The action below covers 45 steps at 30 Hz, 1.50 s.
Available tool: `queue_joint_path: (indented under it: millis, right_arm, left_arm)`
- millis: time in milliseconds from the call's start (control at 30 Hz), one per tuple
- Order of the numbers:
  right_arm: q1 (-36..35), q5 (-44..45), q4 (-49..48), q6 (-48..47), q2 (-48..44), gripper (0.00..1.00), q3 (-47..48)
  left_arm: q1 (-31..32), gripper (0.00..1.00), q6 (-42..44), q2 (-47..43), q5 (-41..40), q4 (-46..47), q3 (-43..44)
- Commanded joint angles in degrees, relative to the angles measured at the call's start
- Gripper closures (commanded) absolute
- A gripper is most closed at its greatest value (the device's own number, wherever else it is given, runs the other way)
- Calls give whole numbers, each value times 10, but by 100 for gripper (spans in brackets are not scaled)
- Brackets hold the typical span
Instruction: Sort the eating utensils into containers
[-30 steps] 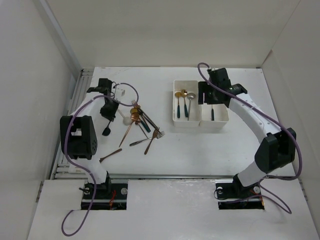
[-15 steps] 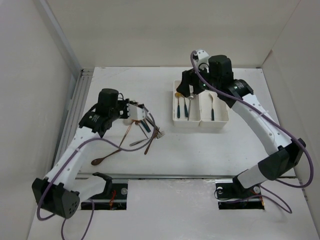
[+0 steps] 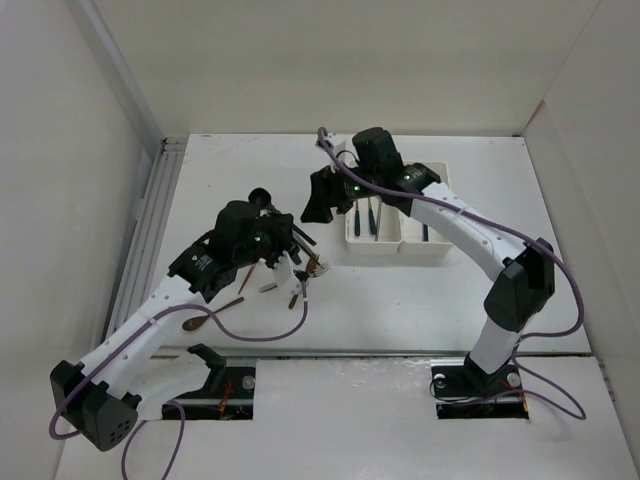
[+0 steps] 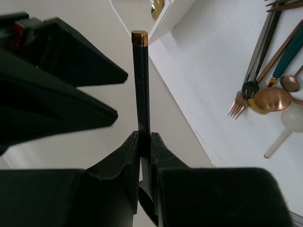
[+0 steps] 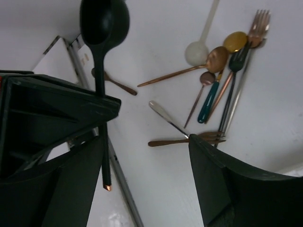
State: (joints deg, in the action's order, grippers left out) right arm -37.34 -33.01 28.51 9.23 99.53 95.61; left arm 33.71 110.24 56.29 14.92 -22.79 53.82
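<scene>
The left claw (image 4: 144, 158) is clenched on the dark handle of the black spoon (image 5: 104, 21) and holds it up above the tabletop (image 3: 450, 300), the bowl on one side of the grip and the copper end on the other. The right claw (image 5: 144, 156) stands released, its jaws wide, just beside this handle. We judge that a handover is in hand. To do it well, we should close the right claw on the free part of the handle, away from the left fingers (image 4: 127, 156), and only then let go. The containers (image 3: 385, 247) are near, behind the right arm. The other utensils (image 5: 222, 90) lie in a pile below, a copper-coloured spoon (image 3: 195, 322) apart from them. Only the two claws crowd each other.
</scene>
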Motion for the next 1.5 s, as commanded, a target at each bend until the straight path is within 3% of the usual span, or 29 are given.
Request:
queue_joint_path:
  millis: [0, 333, 500, 1167, 1467]
  right_arm:
    - [-5, -49, -73, 38, -16, 23, 2]
    - [-42, -69, -93, 68, 22, 29, -13]
    - [-56, -57, -79, 62, 29, 38, -26]
    - [-56, -62, 3, -32, -24, 42, -68]
    - [-56, -22, 51, -56, -56, 42, -88]
  left_arm:
    - [9, 100, 53, -21, 11, 45, -14]
    - [25, 100, 16, -21, -6, 74, -20]
    - [25, 100, -9, -21, -11, 74, -14]
    - [-5, 100, -44, -31, -17, 69, -14]
    - [-23, 100, -56, -36, -12, 83, -33]
